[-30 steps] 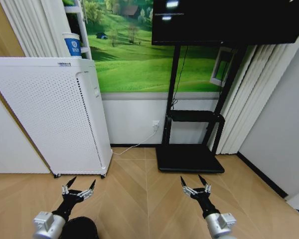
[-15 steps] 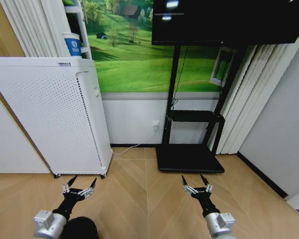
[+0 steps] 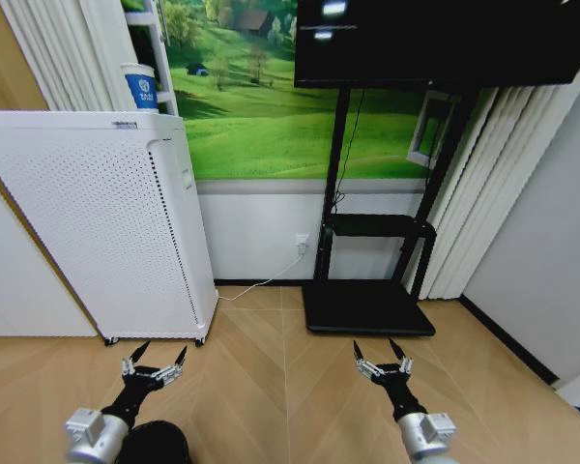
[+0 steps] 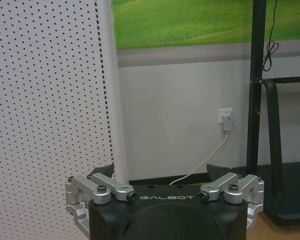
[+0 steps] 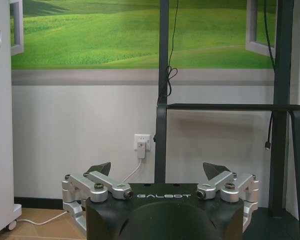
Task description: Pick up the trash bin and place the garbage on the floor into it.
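A black round shape (image 3: 158, 445), cut by the lower edge of the head view, sits just under my left arm; it looks like the trash bin. The garbage is out of view. The floor (image 3: 271, 387) of light herringbone wood stretches ahead. My left gripper (image 3: 153, 360) hovers low at the front left, open and holding nothing, facing the white appliance's corner and the wall in the left wrist view (image 4: 162, 172). My right gripper (image 3: 380, 355) hovers at the front right, open and holding nothing, and faces the black stand in the right wrist view (image 5: 157, 170).
A tall white perforated appliance (image 3: 97, 222) on castors stands at the left. A black screen stand with a flat base (image 3: 367, 309) is against the wall ahead. A white cable runs from the wall outlet (image 3: 301, 240). Curtains (image 3: 483, 193) hang at the right.
My right gripper has drifted very slightly to the right. The left gripper and the rest of the scene look the same.
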### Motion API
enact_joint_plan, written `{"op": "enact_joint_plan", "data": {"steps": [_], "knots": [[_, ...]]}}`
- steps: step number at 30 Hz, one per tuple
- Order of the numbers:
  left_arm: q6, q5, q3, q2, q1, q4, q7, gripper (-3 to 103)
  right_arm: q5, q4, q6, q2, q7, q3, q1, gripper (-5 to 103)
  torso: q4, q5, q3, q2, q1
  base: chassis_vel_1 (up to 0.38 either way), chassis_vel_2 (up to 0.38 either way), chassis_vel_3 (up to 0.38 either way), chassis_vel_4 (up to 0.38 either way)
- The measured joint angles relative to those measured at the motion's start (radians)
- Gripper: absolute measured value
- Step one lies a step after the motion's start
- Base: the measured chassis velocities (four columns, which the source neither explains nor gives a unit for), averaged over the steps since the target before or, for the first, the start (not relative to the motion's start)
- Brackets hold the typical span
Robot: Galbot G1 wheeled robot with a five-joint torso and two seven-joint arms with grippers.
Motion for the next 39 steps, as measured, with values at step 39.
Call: {"op": "enact_joint_plan", "data": {"steps": [39], "knots": [[0.000, 0.000, 0.000, 0.000, 0.000, 0.000, 0.000, 100, 0.001, -0.001, 0.001, 0.000, 0.000, 0.000, 0.000, 100, 0.0000, 0.0000, 0.047, 0.066, 0.019, 0.000, 0.000, 0.000, 0.000]]}}
